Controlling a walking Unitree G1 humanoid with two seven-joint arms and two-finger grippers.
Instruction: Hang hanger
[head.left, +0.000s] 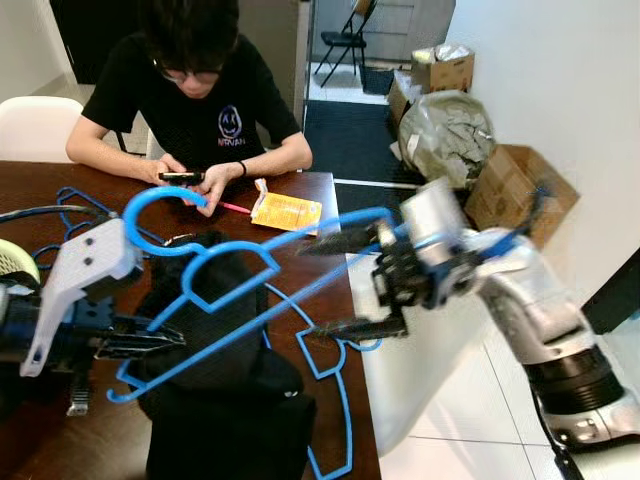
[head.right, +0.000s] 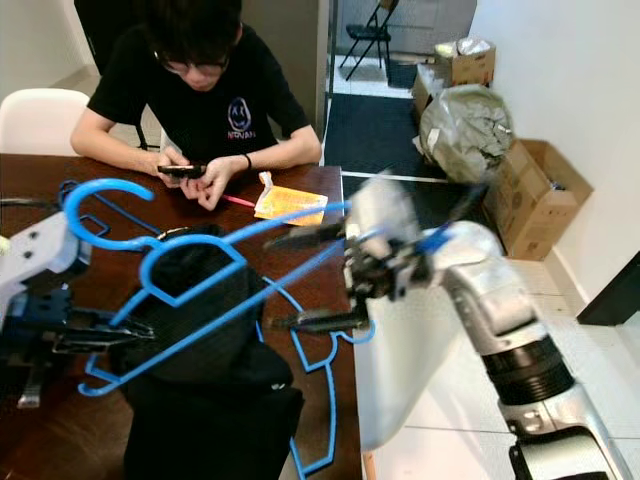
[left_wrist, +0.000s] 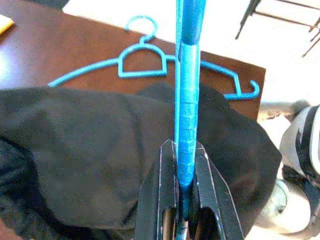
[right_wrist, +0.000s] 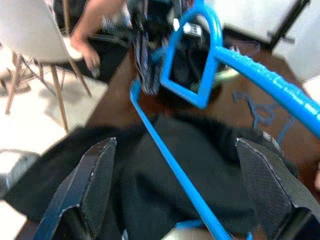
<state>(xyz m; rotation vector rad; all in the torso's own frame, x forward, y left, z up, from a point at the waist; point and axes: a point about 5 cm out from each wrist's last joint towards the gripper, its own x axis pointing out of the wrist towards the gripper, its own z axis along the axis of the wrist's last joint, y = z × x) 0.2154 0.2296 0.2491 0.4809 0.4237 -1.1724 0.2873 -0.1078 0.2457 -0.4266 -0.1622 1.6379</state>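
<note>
A blue plastic hanger (head.left: 262, 262) is held up in the air above the brown table (head.left: 330, 195), hook (head.left: 158, 205) toward the person. My left gripper (head.left: 135, 345) is shut on the hanger's lower left end; the left wrist view shows the blue bar (left_wrist: 188, 115) pinched between its fingers (left_wrist: 167, 180). My right gripper (head.left: 350, 285) is open at the hanger's right end, one finger above the bar and one below. In the right wrist view the bar (right_wrist: 170, 160) passes between the spread fingers (right_wrist: 95, 175) without touching them.
A black garment (head.left: 220, 390) lies on the table under the hanger, with more blue hangers (head.left: 335, 385) beside it. A person (head.left: 195, 95) sits at the far side holding a phone (head.left: 180, 178). An orange packet (head.left: 285, 212) lies nearby. Cardboard boxes (head.left: 515, 185) and a bag stand on the right.
</note>
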